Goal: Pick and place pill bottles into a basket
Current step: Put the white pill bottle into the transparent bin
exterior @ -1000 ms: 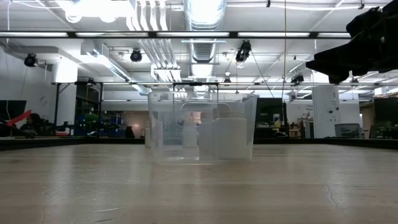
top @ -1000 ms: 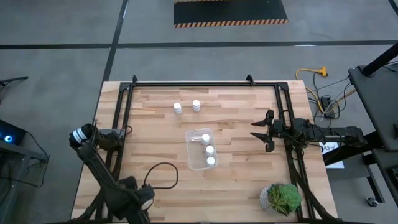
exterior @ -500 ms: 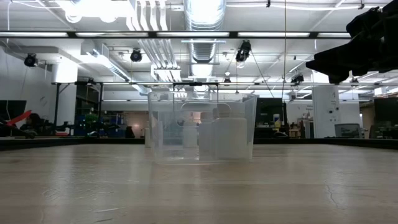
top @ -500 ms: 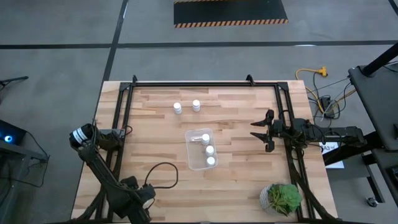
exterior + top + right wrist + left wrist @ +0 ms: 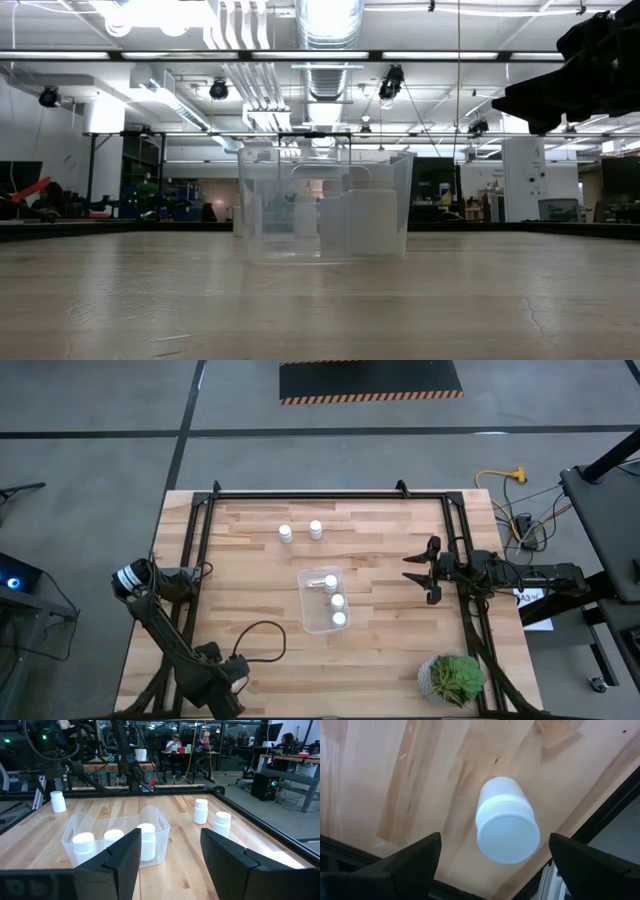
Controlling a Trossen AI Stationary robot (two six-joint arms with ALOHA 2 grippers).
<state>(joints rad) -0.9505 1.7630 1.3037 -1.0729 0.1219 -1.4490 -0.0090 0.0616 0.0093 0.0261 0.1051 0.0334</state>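
Three white pill bottles (image 5: 337, 601) stand in the clear basket (image 5: 308, 610) at the table's middle; they also show in the right wrist view (image 5: 113, 838). Two more bottles (image 5: 300, 531) stand on the wood at the far side. A sixth bottle (image 5: 506, 826) stands upright near the table's near left corner, also seen in the right wrist view (image 5: 58, 801). My left gripper (image 5: 226, 678) hovers over it, pointing down. It is open (image 5: 495, 865), with a finger on either side and above the bottle. My right gripper (image 5: 418, 570) is open and empty at the table's right, raised (image 5: 570, 70).
A black metal frame (image 5: 330, 493) runs around the tabletop; one rail (image 5: 615, 805) passes close to the sixth bottle. A green potted plant (image 5: 452, 678) stands at the near right corner. A black cable (image 5: 262, 640) loops on the wood left of the basket. People sit in the room beyond (image 5: 175, 742).
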